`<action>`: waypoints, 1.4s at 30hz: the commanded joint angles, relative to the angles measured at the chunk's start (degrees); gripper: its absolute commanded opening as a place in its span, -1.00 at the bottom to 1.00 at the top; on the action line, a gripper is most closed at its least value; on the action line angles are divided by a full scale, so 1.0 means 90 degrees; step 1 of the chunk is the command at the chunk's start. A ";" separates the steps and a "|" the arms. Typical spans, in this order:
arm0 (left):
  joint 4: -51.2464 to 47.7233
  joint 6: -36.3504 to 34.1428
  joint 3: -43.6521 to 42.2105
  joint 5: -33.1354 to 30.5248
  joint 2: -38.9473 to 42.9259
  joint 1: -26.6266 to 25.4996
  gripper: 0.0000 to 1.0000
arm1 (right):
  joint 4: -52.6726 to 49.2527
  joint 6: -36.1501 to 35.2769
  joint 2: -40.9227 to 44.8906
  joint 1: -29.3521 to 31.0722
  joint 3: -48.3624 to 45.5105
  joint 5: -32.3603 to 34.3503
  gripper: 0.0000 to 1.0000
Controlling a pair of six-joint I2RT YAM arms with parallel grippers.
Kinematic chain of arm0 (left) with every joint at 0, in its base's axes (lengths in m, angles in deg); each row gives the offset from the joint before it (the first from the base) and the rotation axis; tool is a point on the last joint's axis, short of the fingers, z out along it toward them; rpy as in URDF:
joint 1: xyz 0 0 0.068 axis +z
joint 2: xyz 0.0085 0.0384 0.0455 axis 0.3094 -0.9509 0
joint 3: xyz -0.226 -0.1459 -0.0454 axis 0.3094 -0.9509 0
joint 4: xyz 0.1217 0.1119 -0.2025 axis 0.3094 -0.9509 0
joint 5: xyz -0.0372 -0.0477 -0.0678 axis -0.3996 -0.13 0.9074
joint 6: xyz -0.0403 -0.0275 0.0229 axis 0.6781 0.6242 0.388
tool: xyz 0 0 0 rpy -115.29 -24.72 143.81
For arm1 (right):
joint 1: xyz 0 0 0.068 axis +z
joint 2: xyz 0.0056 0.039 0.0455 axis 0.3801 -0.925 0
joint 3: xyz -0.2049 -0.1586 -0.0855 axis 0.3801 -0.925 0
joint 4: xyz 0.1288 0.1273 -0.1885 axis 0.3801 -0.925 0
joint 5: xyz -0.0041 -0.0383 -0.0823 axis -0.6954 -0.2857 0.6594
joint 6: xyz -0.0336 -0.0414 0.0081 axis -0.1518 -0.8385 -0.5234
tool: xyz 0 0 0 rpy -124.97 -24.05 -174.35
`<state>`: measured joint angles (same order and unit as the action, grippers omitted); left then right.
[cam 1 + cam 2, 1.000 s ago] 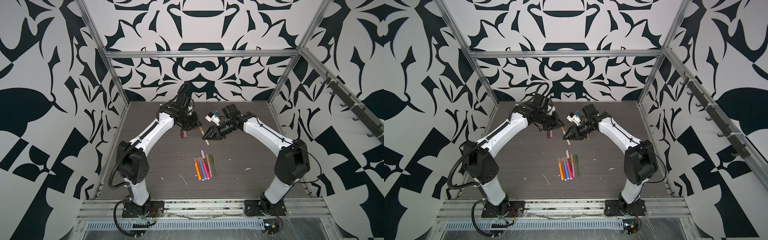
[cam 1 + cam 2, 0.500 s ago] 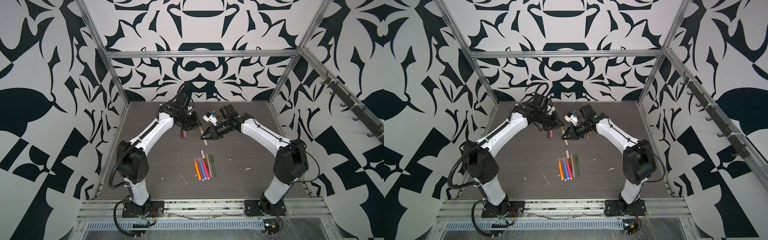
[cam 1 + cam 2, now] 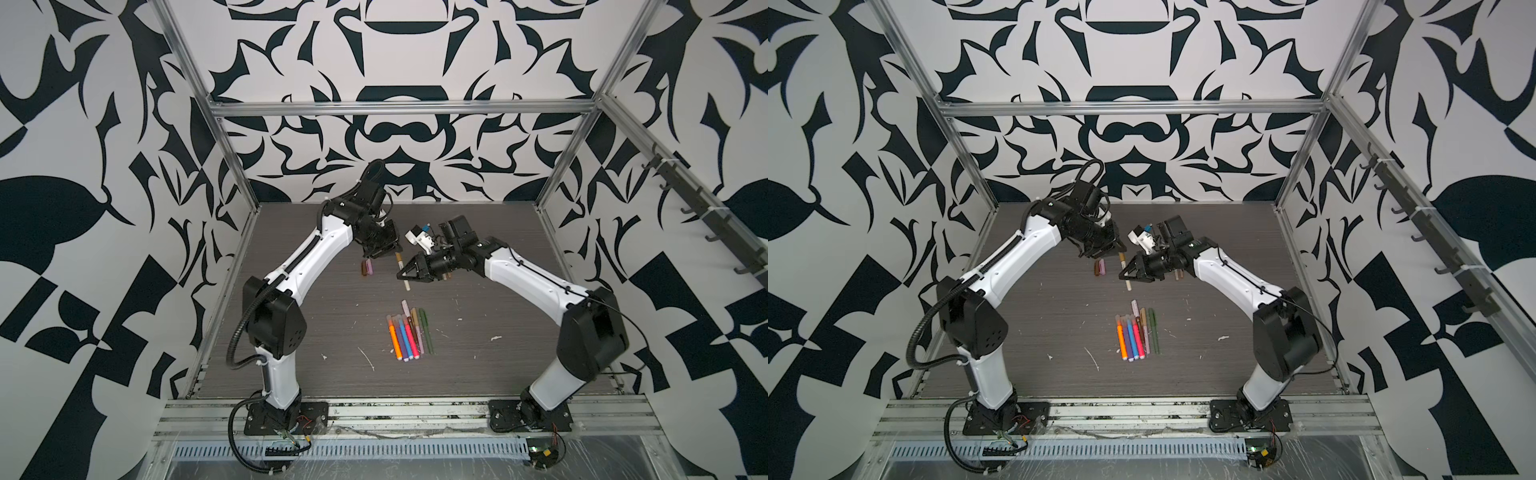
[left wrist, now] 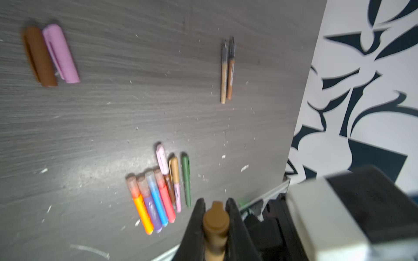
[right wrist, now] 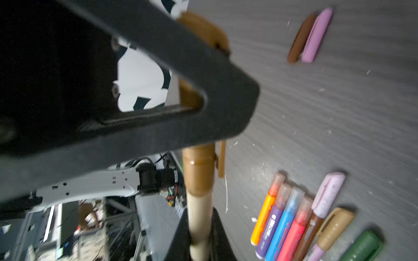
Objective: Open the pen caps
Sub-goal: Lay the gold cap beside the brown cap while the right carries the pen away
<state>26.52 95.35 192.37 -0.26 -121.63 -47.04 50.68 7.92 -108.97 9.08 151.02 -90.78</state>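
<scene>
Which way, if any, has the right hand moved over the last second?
Yes: the right hand edged slightly left in both top views, toward the two loose caps, closing on the tan pen.

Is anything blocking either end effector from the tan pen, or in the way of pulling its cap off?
Nothing visible. The left end effector grips the tan plastic cap, the right end effector the cream barrel; loose brown cap and pink cap lie aside.

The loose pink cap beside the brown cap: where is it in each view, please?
In a top view: pink cap, just left of the raised pen.
In a top view: pink cap, same place.
Left wrist: pink cap, far from the pen row.
Right wrist: pink cap, beyond the pen row.
Shared landmark: the brown cap lying against it.
</scene>
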 commanded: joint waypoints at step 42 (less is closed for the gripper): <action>0.0203 -0.2149 -0.0362 -0.0650 -0.2368 0.1740 -1.00 | -0.1868 0.0094 0.2195 -0.0375 -0.1502 0.0903 -1.00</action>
<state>30.13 76.86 187.48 -8.57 -142.33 -31.28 34.40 9.93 -91.51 6.13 137.07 -82.46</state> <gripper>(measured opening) 0.150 0.135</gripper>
